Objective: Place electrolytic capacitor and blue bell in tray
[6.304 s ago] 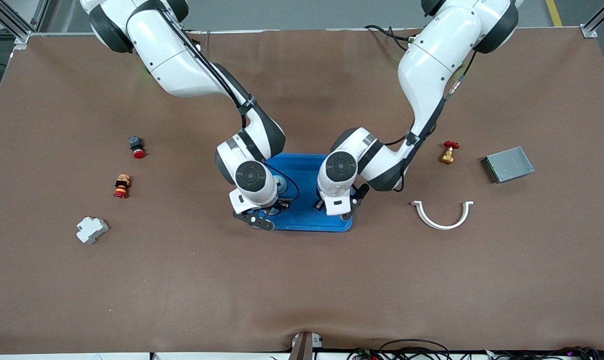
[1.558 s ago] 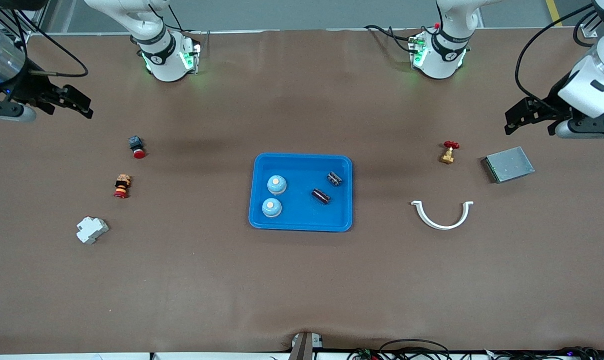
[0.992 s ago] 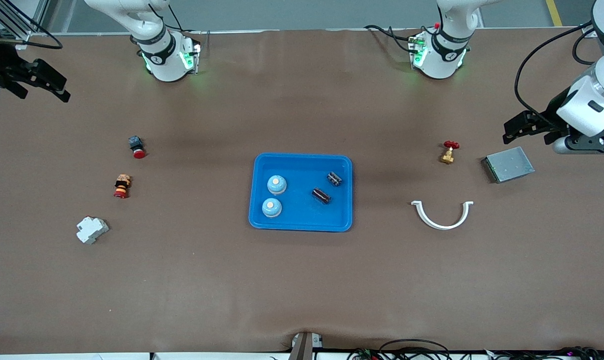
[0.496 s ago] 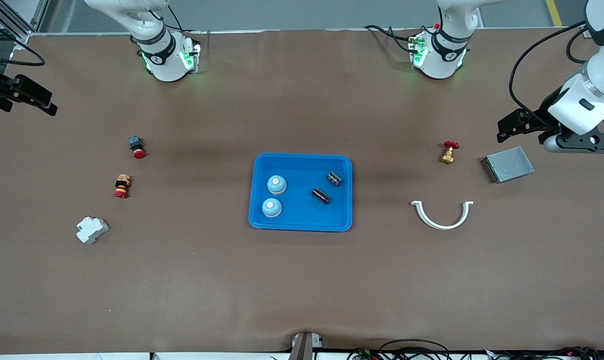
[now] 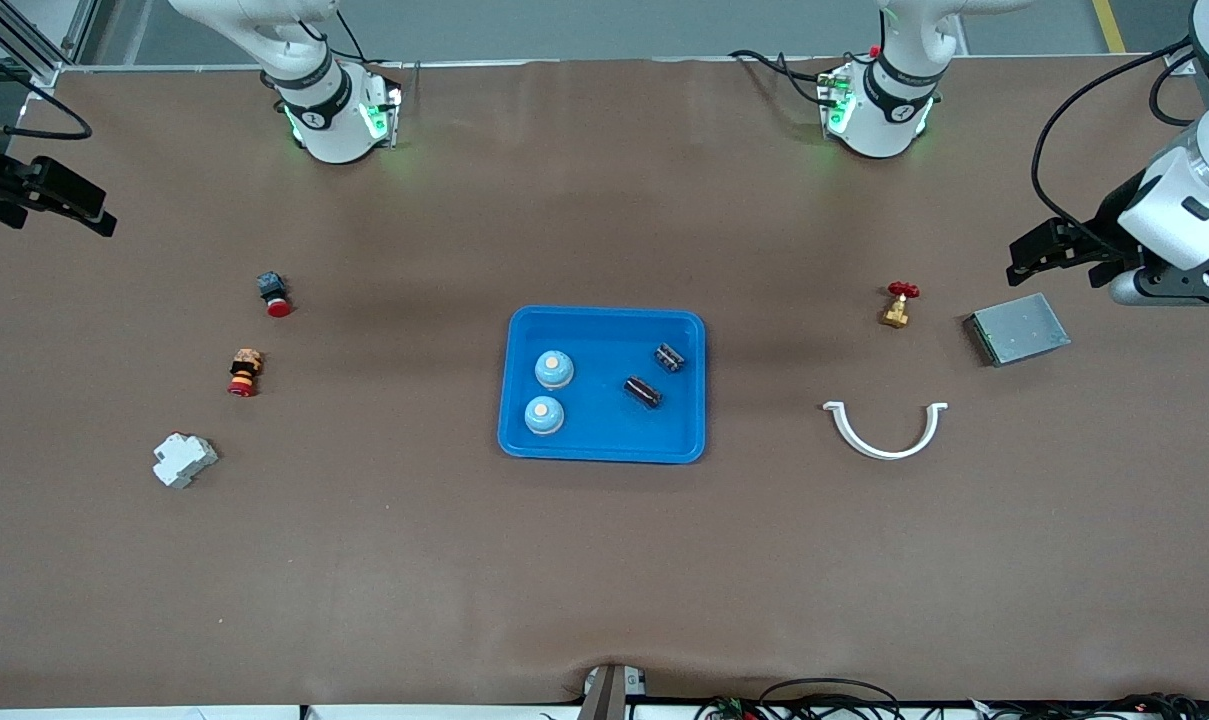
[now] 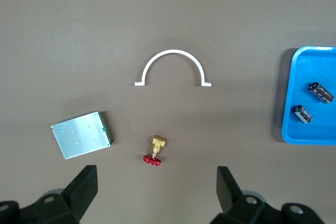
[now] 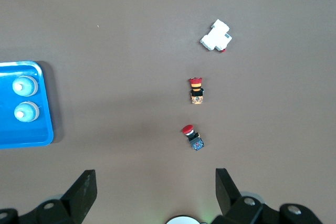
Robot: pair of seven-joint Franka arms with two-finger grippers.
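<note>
1. The tray (image 5: 604, 448) sits mid-tabletop and already holds everything the task names: two bells (image 5: 554, 369) at its right-arm end and two capacitors (image 5: 643, 391) at its left-arm end, all lying loose and apart from one another.
2. Judged from this, placing looks done; nothing named remains outside the tray.
3. The left end effector (image 5: 1042, 254) hangs over the tabletop well away from the tray at the left-arm end, close to the grey box (image 5: 1018, 328); its wrist view shows the fingers (image 6: 84, 186) spread wide and empty.
4. The right end effector (image 5: 59, 192) hangs at the tabletop's edge, well away from the tray at the right-arm end; its fingers (image 7: 84, 188) are likewise apart, gripping nothing.
5. Handling, as a guess: the capacitors are light, stiff cylinders, smooth and apt to roll, best pinched across the barrel at mid-length.
6. The bells are rigid domes with sloping, slippery sides; the rim near the base looks the surest hold
</note>
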